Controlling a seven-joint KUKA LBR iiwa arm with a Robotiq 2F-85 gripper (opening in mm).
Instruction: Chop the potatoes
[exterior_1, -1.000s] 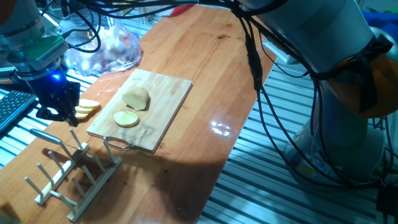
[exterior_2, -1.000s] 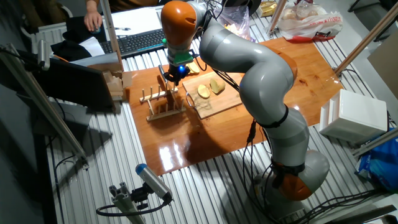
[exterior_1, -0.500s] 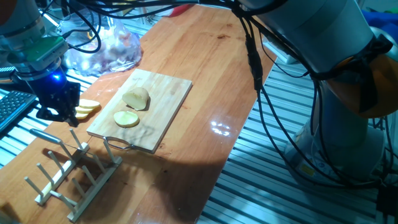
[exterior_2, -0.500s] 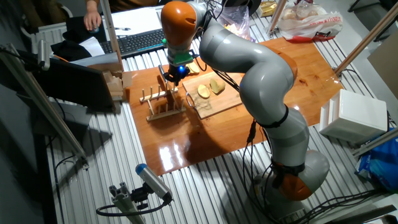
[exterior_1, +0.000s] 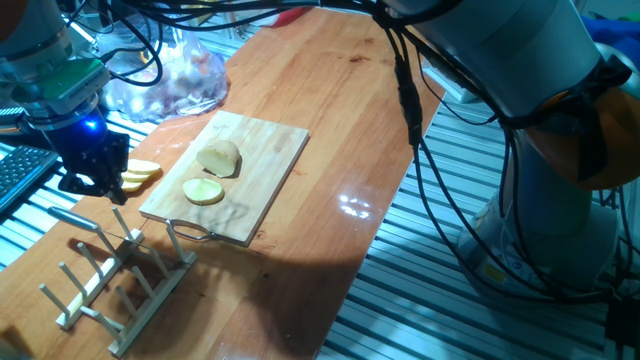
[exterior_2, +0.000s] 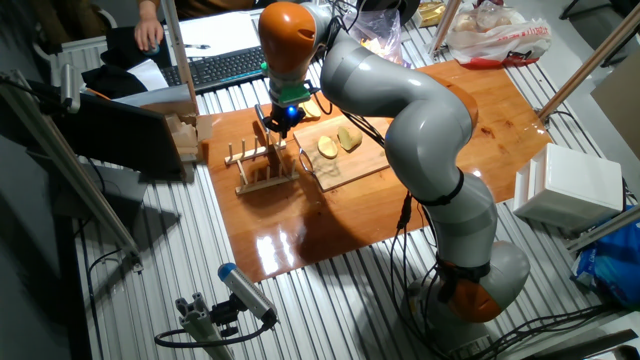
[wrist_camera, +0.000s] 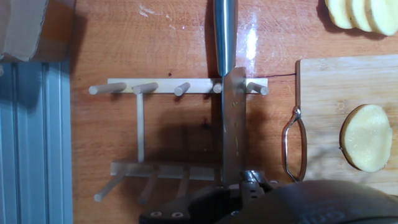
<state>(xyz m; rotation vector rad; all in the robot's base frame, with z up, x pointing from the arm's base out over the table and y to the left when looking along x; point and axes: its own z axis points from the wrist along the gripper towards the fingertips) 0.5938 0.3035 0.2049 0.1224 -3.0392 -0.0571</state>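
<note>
Nearest in one fixed view, wooden peg rack (exterior_1: 115, 280) on the table (exterior_1: 330, 120), low at 8 o'clock. A knife (wrist_camera: 229, 106) lies across the rack between the pegs, blade over both rails, handle pointing away at 12 in the hand view. Gripper (exterior_1: 92, 165) hangs just above the rack, dark fingers pointing down; the jaws are fully shut, and they hold nothing. At 2 o'clock from the rack, cutting board (exterior_1: 235, 175) with a wire handle (wrist_camera: 293, 144) on its near edge. On the board, one round potato slice (exterior_1: 203, 190) lies flat, and the potato chunk (exterior_1: 219, 158) sits touching it on the far side. Off the board at 9 o'clock, a row of overlapping slices (exterior_1: 140, 172) on the table, just beside the gripper. Farthest, clear plastic bag (exterior_1: 170, 80) at 11 o'clock.
</note>
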